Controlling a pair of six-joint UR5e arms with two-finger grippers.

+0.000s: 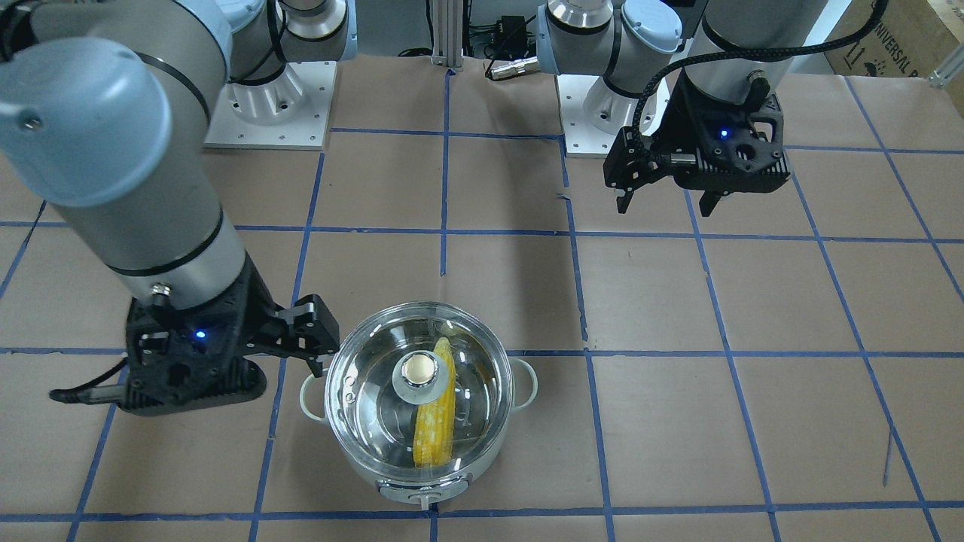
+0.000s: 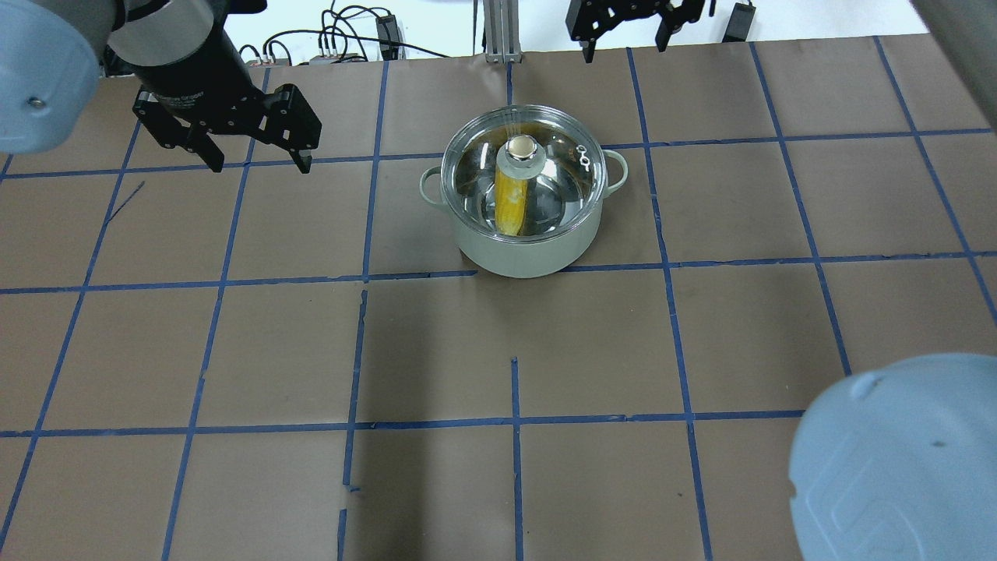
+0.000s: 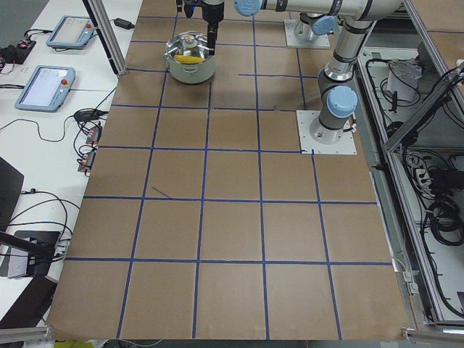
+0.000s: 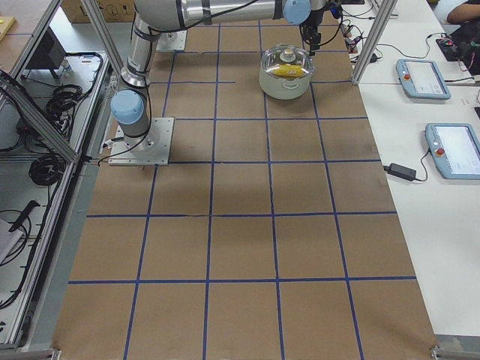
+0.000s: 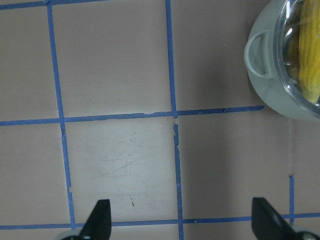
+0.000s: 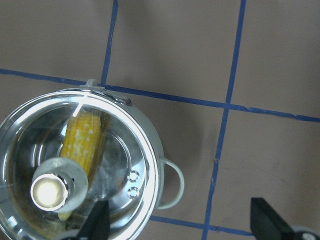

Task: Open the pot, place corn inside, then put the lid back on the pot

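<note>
The pot (image 1: 422, 476) stands on the brown table with the clear glass lid (image 1: 482, 376) seated on it; it also shows in the overhead view (image 2: 522, 253). The corn (image 1: 433, 429) lies inside, under the lid and its beige-topped knob (image 1: 418, 369). My right gripper (image 2: 623, 48) is open and empty, hovering beside the pot; its wrist view shows the lid (image 6: 125, 150) and the corn (image 6: 82, 137) below. My left gripper (image 1: 664, 207) is open and empty, well away from the pot, over bare table (image 5: 125, 155).
Blue tape lines grid the brown table cover. The two arm base plates (image 1: 271, 105) (image 1: 595, 113) sit at the robot's side. A cardboard box (image 1: 896, 38) is at a far corner. Teach pendants (image 4: 424, 79) lie on the side table.
</note>
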